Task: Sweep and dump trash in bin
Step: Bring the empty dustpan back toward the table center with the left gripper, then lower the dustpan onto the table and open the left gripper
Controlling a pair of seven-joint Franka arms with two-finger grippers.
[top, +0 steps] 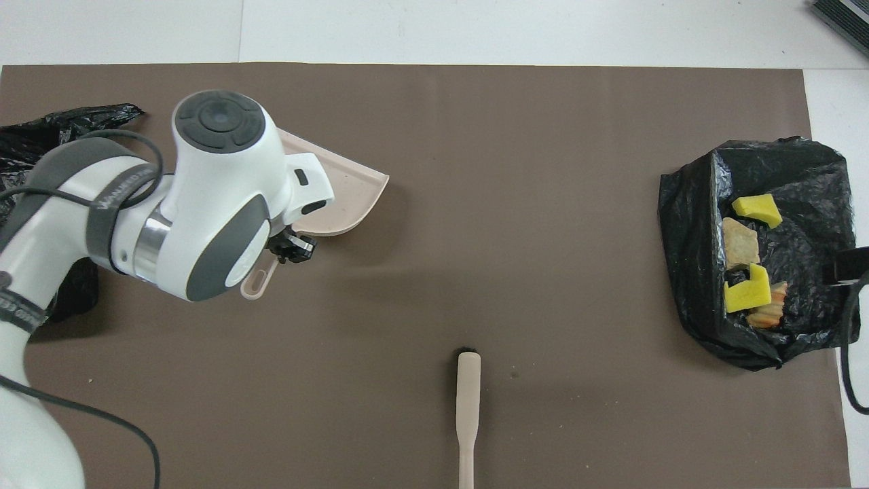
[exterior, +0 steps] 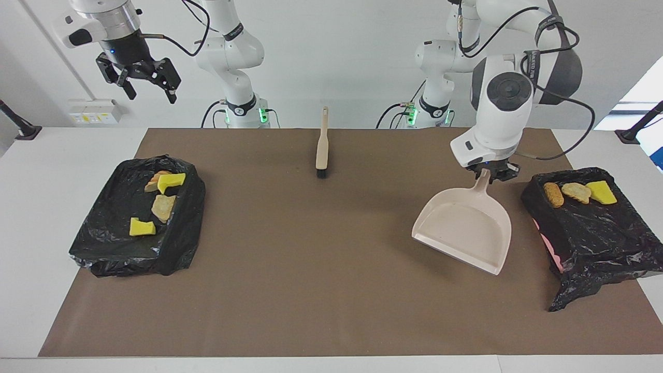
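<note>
The dustpan is gripped by its handle in the left pincer, just beside the black-lined bin at the left arm's end of the surface; three trash pieces lie in that bin. Four more pieces lie in the other bin. The brush lies apart, near the robots. The right pincer is held high with its fingers spread.

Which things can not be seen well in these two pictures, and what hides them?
- Overhead view: the left arm covers most of the dustpan and the bin at its end.
- Overhead view: the frame's bottom edge cuts the brush handle.
- Facing view: the left gripper is at the dustpan's handle; its grip is hidden.
</note>
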